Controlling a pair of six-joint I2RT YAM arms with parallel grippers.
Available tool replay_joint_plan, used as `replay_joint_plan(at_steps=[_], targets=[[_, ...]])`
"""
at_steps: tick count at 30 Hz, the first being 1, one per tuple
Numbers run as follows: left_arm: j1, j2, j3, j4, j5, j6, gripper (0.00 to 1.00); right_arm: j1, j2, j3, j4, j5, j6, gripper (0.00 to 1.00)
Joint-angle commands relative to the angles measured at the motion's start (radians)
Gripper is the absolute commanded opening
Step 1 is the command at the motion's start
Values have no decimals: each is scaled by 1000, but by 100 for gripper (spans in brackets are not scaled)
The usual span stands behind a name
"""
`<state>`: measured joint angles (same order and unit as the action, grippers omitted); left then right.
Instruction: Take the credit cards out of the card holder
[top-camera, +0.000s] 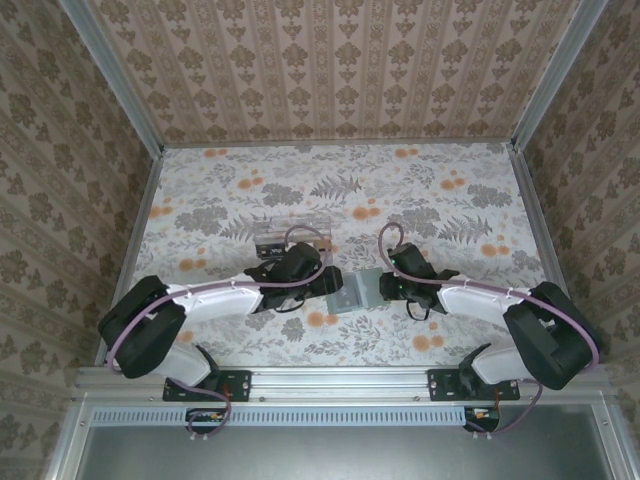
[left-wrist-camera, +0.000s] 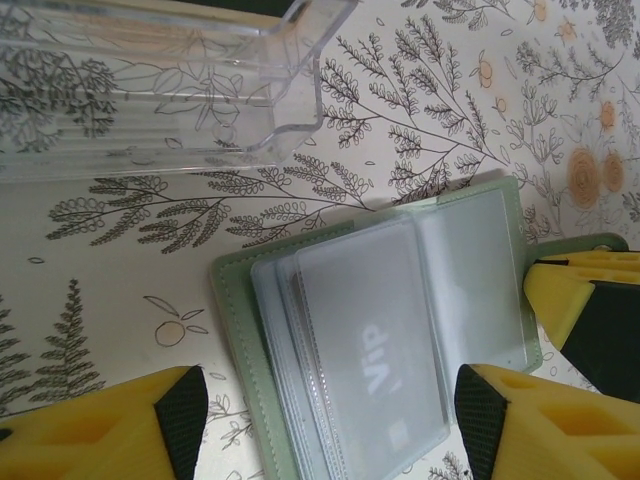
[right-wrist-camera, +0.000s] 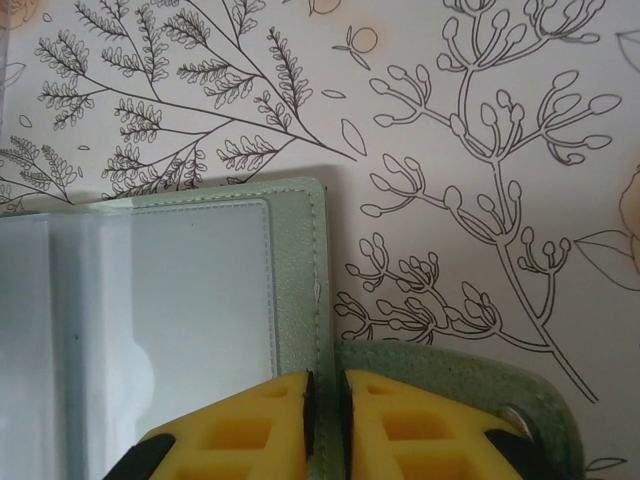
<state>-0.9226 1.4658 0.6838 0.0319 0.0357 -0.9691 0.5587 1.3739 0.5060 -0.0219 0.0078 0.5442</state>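
Note:
The card holder (top-camera: 352, 296) lies open on the floral table between both grippers, a grey-green wallet (left-wrist-camera: 232, 330) with clear plastic sleeves fanned out. The top sleeve holds a pale credit card (left-wrist-camera: 375, 350) marked "VIP". My left gripper (left-wrist-camera: 325, 420) is open just above it, one yellow finger on each side of the sleeve stack, touching nothing. My right gripper (right-wrist-camera: 322, 425) is shut on the card holder's right edge (right-wrist-camera: 300, 290), the green stitched rim pinched between its pads. Its closing strap (right-wrist-camera: 450, 385) with a snap lies beside that finger.
A clear plastic box (left-wrist-camera: 170, 90) stands just behind the card holder on the left, also in the top view as the box (top-camera: 290, 232). Patterned walls enclose the table on three sides. Open floral table (top-camera: 440, 200) stretches behind and to the right.

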Motion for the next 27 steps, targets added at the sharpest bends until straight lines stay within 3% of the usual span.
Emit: replay_joint_plan(at_steps=[1, 27], targets=[[-6, 28, 32, 33, 37, -12, 69, -3, 10, -28, 35, -44, 42, 19], [-7, 134, 50, 97, 118, -22, 64, 41, 37, -24, 37, -62, 68, 19]])
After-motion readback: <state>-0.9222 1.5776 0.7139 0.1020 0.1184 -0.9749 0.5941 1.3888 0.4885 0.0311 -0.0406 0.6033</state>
